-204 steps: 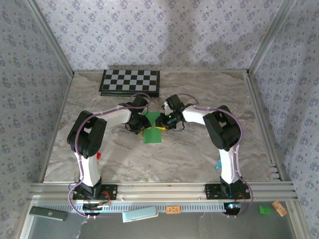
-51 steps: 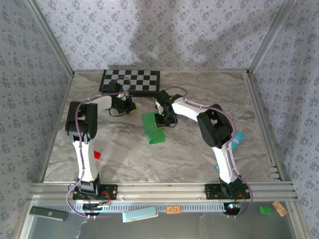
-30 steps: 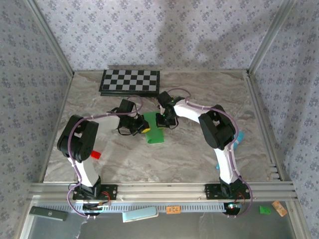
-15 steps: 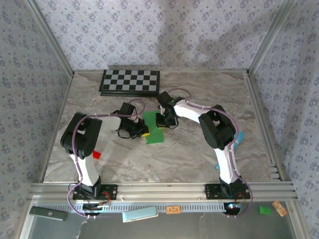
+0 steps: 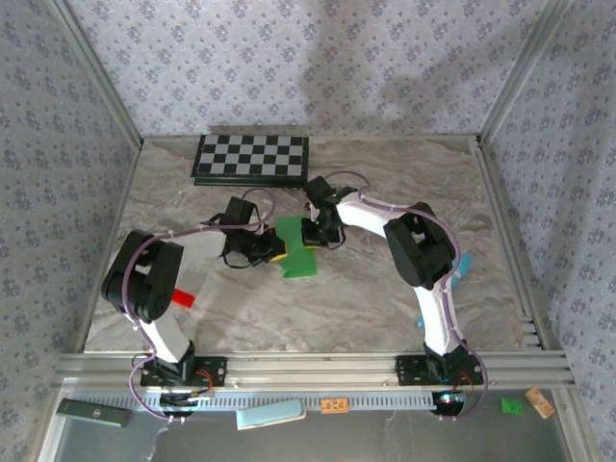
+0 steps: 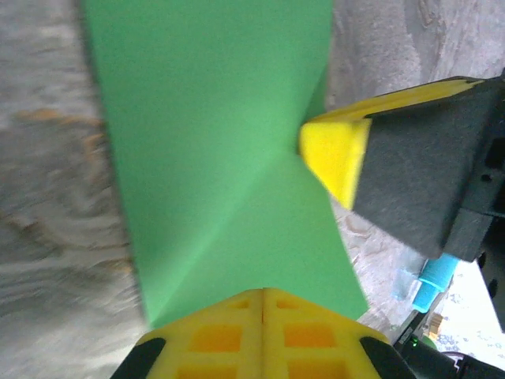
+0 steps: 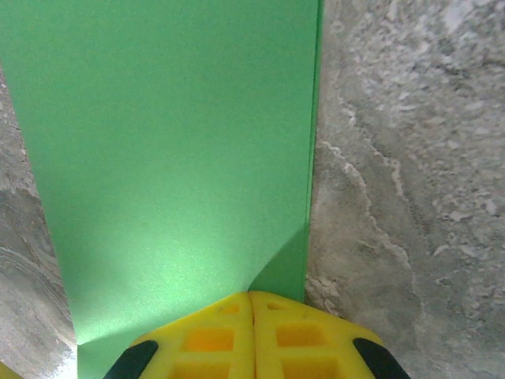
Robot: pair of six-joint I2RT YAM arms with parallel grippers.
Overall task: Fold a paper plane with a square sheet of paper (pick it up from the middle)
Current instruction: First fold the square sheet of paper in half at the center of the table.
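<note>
Paper [image 5: 298,252], bright green & folded, lies mid-desk [image 5: 337,298], in front of checkerboard [image 5: 252,158], btwn both arms. Left end effector [image 5: 276,254]: yellow fingers together, tips on paper's left edge. Right end effector [image 5: 310,234]: fingers together too, tips at opposite edge, where a diagonal crease ends. Can't tell if either pinches the paper. Red block [image 5: 183,299] sits well apart, by left arm
</note>
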